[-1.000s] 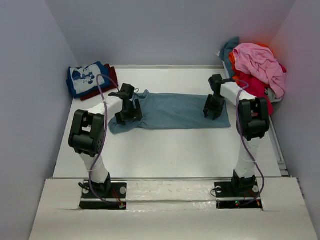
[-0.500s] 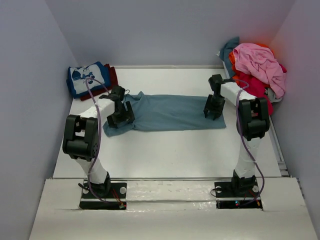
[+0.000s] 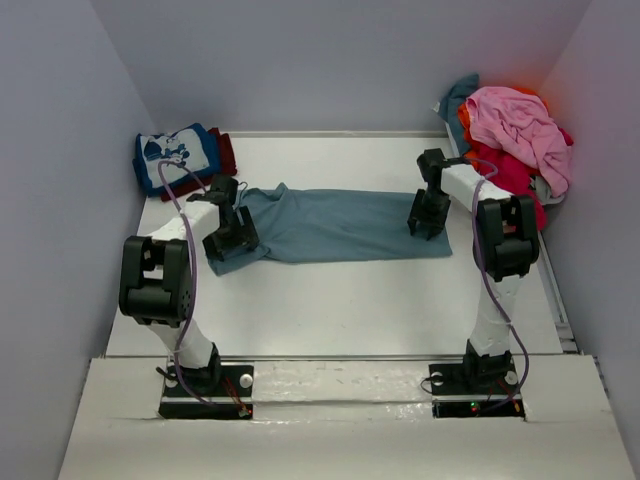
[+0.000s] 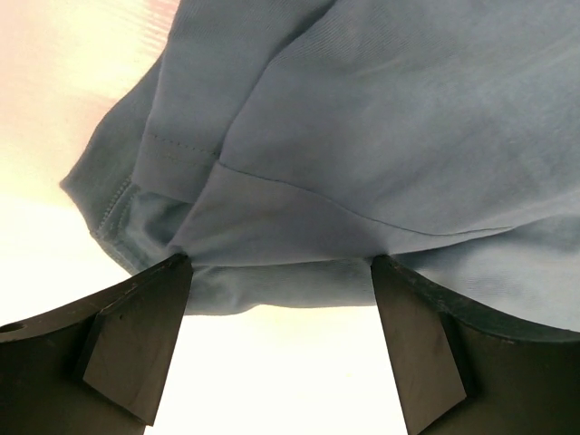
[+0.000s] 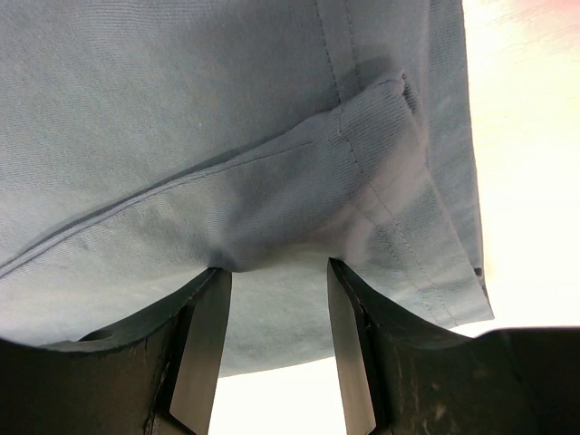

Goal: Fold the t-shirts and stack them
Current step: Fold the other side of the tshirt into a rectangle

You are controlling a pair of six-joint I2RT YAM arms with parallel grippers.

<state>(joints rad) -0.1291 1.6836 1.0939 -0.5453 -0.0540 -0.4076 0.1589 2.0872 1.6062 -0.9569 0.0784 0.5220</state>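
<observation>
A slate-blue t-shirt [image 3: 340, 222] lies on the white table [image 3: 340, 310] as a long strip folded lengthwise. My left gripper [image 3: 228, 240] stands at its left end. In the left wrist view the left gripper [image 4: 279, 272] is wide open, with the shirt's [image 4: 381, 118] hem at its fingertips. My right gripper [image 3: 428, 218] is down on the strip's right end. Seen from the right wrist, that gripper [image 5: 275, 272] is open, and its fingers straddle a raised fold of the shirt [image 5: 181, 118] near a sleeve hem.
A folded blue tee with white cartoon print [image 3: 175, 158] lies on a dark red one [image 3: 226, 150] at the back left. In the back right corner is a loose heap: pink [image 3: 515, 125], red [image 3: 520, 178], orange [image 3: 464, 125] and teal [image 3: 460, 95] tees. Walls close in three sides.
My left gripper has moved left, toward the wall, and the shirt's left end has slid left with it. The strip's right edge shifted slightly left. The right arm has stayed still.
</observation>
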